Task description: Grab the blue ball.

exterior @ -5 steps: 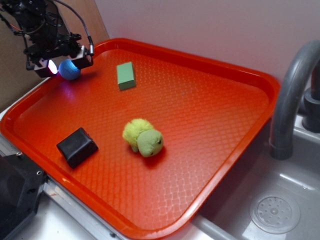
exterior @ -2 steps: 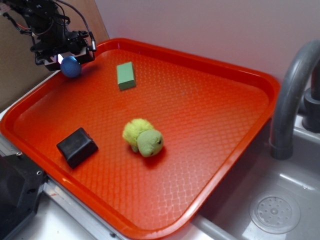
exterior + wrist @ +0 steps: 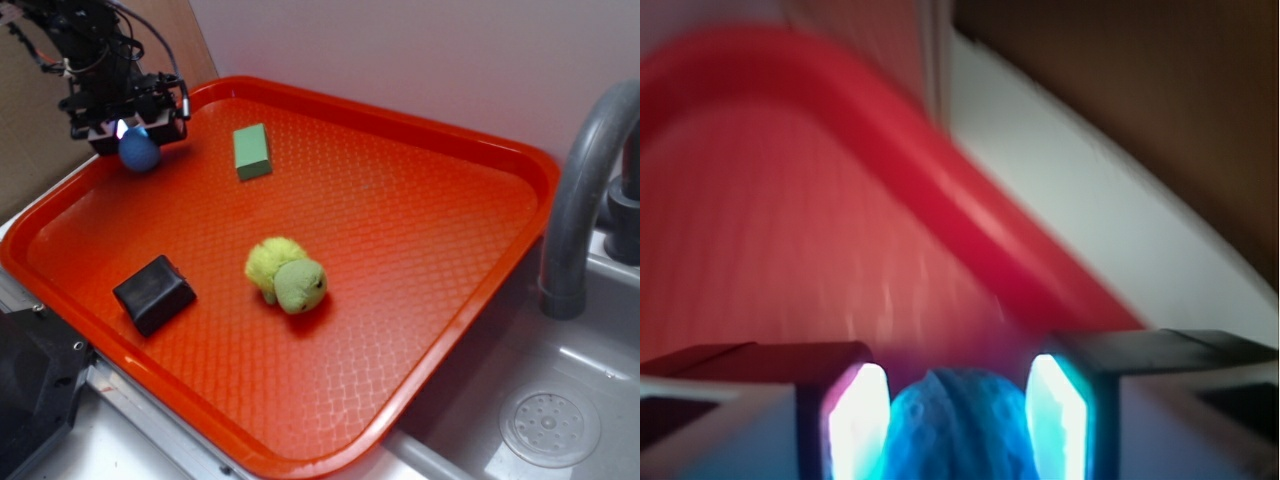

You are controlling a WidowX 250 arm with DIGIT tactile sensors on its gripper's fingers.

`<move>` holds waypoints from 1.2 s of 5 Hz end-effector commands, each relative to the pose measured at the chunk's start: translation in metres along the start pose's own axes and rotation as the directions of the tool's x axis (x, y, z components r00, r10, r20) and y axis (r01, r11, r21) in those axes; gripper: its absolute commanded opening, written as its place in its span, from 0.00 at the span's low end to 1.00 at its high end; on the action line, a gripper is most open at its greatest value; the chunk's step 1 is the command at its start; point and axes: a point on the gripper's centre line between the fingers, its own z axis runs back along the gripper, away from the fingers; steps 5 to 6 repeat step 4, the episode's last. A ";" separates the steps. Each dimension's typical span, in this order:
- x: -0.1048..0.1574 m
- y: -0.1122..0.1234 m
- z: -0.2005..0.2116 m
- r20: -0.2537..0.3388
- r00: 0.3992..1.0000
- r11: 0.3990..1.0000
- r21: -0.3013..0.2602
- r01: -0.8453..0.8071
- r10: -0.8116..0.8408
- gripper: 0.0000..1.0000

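Note:
The blue ball (image 3: 138, 149) sits at the far left corner of the red tray (image 3: 420, 300), small, round and bumpy. My gripper (image 3: 134, 136) hangs right over it with a finger on either side. In the wrist view the ball (image 3: 958, 432) fills the gap between the two lit pads (image 3: 858, 420) and touches both, looking slightly squeezed. The gripper (image 3: 958, 415) is shut on the ball. The ball's underside is hidden, so I cannot tell whether it rests on the tray.
A green block (image 3: 252, 151) lies just right of the gripper. A yellow-green plush toy (image 3: 287, 274) sits mid-tray and a black block (image 3: 154, 293) near the front left. The tray rim (image 3: 970, 210) runs close behind the ball. A grey faucet (image 3: 590, 180) and sink drain (image 3: 549, 427) are at the right.
The fingers, wide apart around the ball a second ago, have closed in against it. The ball now looks narrower and the gripper has shifted slightly right.

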 end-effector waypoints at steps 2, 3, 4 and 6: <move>-0.040 0.007 0.186 -0.214 0.955 0.974 -0.145 0.176 -0.205 0.00; -0.058 -0.013 0.222 -0.189 0.941 0.954 -0.163 0.252 -0.281 0.00; -0.066 -0.018 0.228 -0.131 0.943 0.942 -0.182 0.282 -0.307 0.00; -0.066 -0.018 0.228 -0.131 0.943 0.942 -0.182 0.282 -0.307 0.00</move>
